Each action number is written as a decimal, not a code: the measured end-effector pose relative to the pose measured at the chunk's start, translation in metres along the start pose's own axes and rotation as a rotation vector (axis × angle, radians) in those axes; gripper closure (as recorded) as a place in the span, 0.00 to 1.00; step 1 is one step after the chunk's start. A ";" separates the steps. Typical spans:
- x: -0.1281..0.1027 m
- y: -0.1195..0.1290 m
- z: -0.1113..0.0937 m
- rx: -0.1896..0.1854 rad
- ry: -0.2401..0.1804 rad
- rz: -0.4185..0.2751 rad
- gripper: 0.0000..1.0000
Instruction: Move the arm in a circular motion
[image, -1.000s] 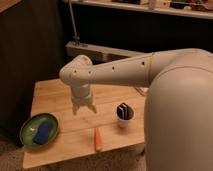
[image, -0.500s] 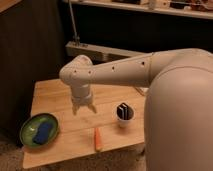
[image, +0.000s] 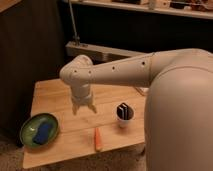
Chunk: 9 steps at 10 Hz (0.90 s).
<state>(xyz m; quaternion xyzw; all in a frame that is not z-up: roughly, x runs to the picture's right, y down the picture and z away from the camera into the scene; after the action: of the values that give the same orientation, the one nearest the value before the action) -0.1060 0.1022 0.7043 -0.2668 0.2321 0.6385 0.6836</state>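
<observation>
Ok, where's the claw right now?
Left of centre in the camera view, the claw hangs above the table, between the green bowl and the white cup.

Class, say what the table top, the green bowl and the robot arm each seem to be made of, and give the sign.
Table top: light wood, matte; faint board lines show. Green bowl: perhaps glazed ceramic or plastic; smooth, even colour. Arm: cream plastic or painted shell, smooth, with small dark holes. Its gripper hangs above the table's middle.

The end effector (image: 84, 108) hangs over bare table (image: 54, 96), between bowl (image: 27, 129), carrot (image: 98, 139) and cup (image: 124, 119).
</observation>
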 end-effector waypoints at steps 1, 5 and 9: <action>-0.002 0.004 0.001 -0.008 0.002 -0.037 0.35; -0.054 0.052 0.003 -0.061 -0.044 -0.206 0.35; -0.145 0.037 -0.007 -0.047 -0.137 -0.232 0.35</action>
<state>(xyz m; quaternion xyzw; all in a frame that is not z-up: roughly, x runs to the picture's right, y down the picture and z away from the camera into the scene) -0.1536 -0.0095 0.7918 -0.2636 0.1375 0.5773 0.7605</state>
